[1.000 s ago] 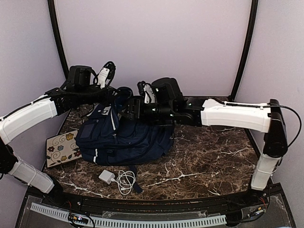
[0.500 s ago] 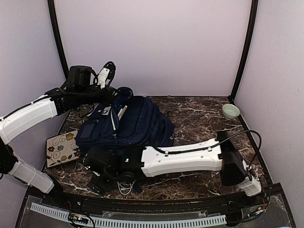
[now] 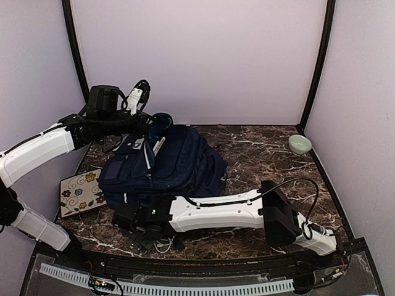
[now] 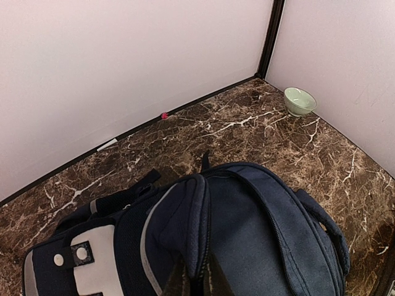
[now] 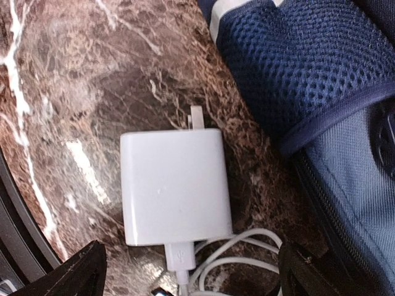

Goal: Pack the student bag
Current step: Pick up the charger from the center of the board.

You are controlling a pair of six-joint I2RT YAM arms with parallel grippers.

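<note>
As right jaws bracket charger point(image 5: 174, 185), student bag point(image 3: 185, 163) adjacent

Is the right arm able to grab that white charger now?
Probably yes. The right end effector hangs open just above the charger, and nothing covers it. The backpack lies close on one side, and the cable trails from the charger, but neither blocks it.

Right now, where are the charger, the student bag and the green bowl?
charger point(image 5: 176, 188): right wrist view, middle of its white body.
student bag point(image 3: 188, 161): top external view, navy main panel.
green bowl point(image 4: 300, 110): left wrist view, near outer wall.
</note>
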